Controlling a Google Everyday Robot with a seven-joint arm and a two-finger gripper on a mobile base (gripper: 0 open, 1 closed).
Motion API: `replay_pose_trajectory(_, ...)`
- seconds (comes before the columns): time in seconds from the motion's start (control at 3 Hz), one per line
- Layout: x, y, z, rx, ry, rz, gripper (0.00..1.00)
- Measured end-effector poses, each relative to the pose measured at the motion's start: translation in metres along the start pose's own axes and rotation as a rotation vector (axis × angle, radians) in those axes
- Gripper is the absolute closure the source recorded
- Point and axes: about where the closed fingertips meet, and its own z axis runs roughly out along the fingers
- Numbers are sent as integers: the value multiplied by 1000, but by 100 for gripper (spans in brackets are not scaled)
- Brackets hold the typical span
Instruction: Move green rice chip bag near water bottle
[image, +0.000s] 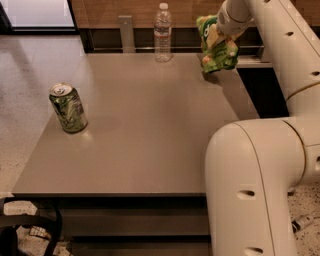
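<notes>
We see a grey rectangular table (150, 130) bearing a clear plastic water bottle (162, 32) and a green soda can (68, 107) — the gripper (220, 36), releasing the green rice chip bag (220, 56), is above the far-right edge.

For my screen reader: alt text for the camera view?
The gripper is releasing the green rice chip bag above the far right of the table, right of the upright water bottle. A green soda can stands near the left edge.
</notes>
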Motion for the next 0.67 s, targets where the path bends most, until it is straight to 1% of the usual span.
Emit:
replay_pose_trajectory(0.33, 1, 1, 4, -2, 4, -1, 0)
replay_pose_trajectory(0.67, 1, 1, 4, -2, 5, -1, 0)
